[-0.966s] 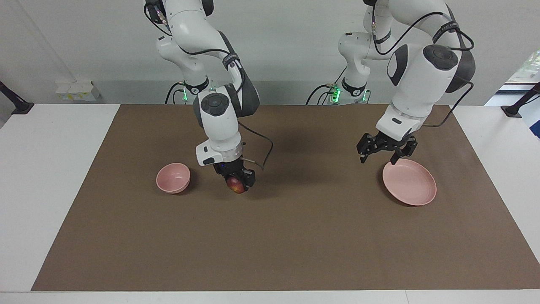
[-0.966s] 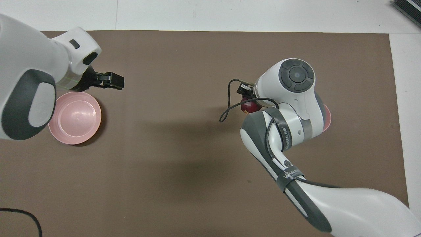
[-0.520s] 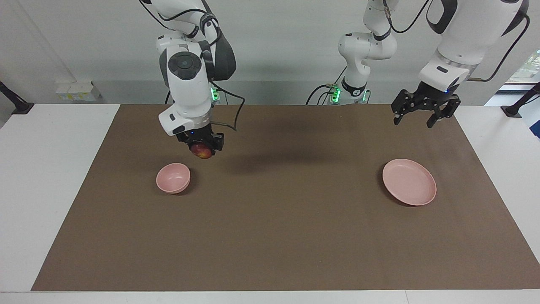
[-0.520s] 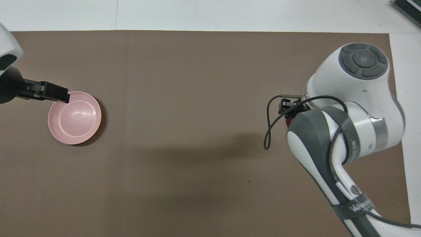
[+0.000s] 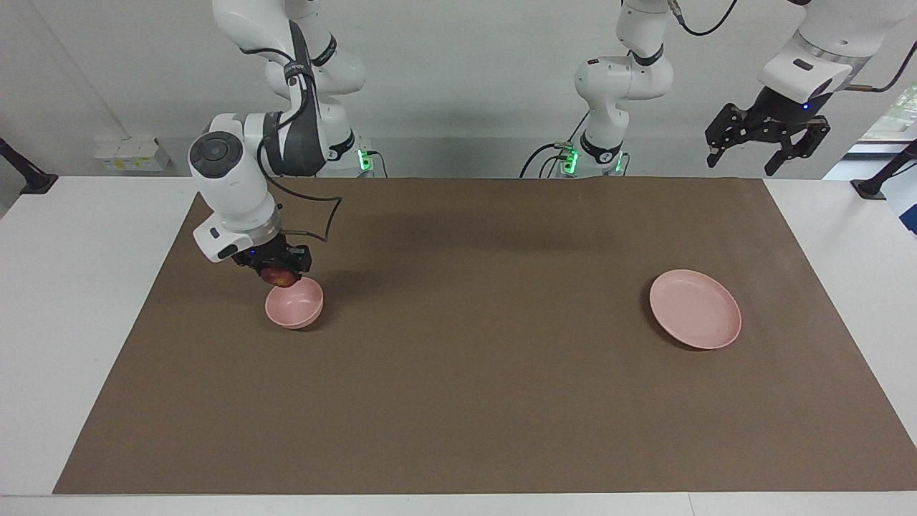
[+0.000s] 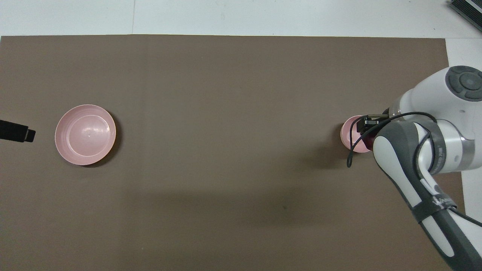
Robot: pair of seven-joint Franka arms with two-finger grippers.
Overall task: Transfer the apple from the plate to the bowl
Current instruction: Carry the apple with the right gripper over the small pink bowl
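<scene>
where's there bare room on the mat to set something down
The whole stretch of brown mat between the bowl and the plate is bare. It is crowded only at the bowl, where the right gripper holds the apple over it.

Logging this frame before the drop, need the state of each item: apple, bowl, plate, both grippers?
Small dark red apple: held in the air just over the bowl, not yet in it.
Small deep pale pink bowl: upright, empty.
Wide shallow pale pink plate: empty, flat on the brown mat.
Right gripper: shut on the apple, over the bowl.
Left gripper: open, empty, raised at the left arm's end, waiting.
</scene>
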